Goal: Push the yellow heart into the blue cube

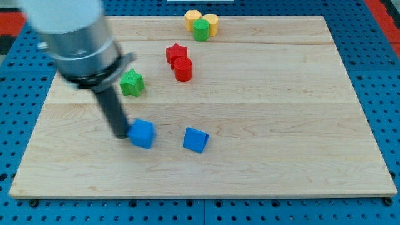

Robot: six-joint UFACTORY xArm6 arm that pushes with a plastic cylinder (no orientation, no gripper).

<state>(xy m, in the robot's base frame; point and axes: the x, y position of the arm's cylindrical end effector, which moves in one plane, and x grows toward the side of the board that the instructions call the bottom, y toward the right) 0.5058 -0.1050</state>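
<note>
Two yellow blocks sit at the view's top: one (192,19) on the left and one (211,24) on the right, with a green cylinder (200,29) touching both; which is the heart I cannot tell. Two blue blocks lie at the lower middle: one (143,134) on the left and one (195,139) to its right. My tip (120,135) rests on the board, touching the left side of the left blue block, far from the yellow blocks.
A red star (176,53) and a red cylinder (183,69) sit together at the upper middle. A green star (132,82) lies left of them, just right of my rod. The wooden board (281,125) lies on a blue pegboard.
</note>
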